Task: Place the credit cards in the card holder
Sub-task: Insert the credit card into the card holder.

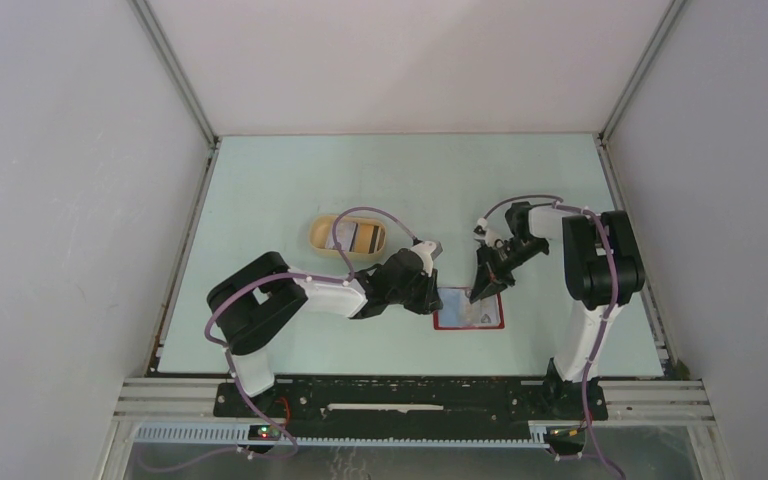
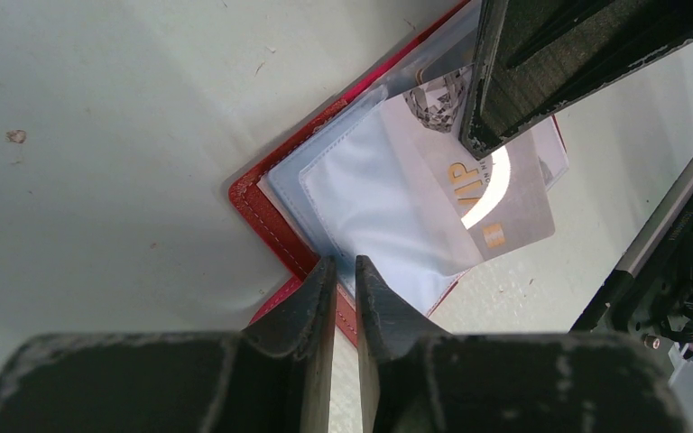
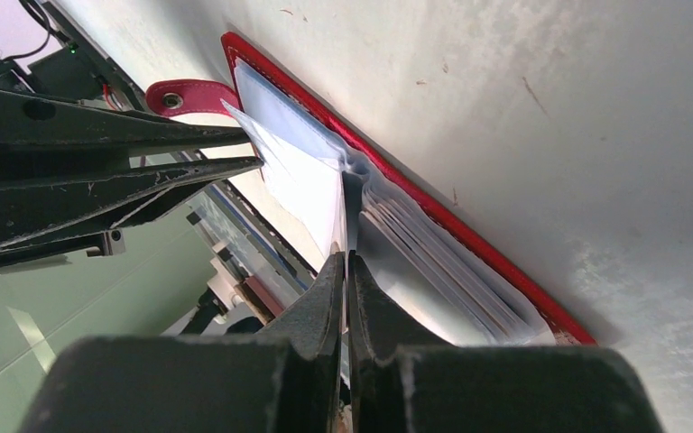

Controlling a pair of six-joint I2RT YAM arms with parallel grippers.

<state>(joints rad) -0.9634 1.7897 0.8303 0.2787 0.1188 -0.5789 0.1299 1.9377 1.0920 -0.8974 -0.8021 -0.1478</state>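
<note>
Card holder (image 1: 465, 320) lies open and flat on the table (image 1: 280, 180), lower centre of the top view, between the two arms. That puts the pockets face up and within reach of both wrists. Left gripper (image 2: 344, 275) comes in at the holder's left side, jaws nearly together with only a sliver of gap, resting on the edge of a clear pocket leaf (image 2: 370, 194). It looks to be pressing down to steady the holder. Right gripper (image 3: 346, 262) has its jaws pressed almost shut on a tan-grey card (image 2: 505, 216) with VIP lettering and a gold chip. The right wrist view seems to show it edge-on between the pads, so a thin pinch. In the left wrist view, centre-right of frame, the card's lower-left part sits under the translucent leaf and the rest sticks out toward the upper right. Judged partway into the pocket, not seated; the angled entry is probably to lead with a corner. Other credit cards (image 1: 358, 238) sit in the tan dish (image 1: 320, 232), upper left of the holder, well apart. Risk: the holder slips from under the left fingertips and the pocket closes on the card.
</note>
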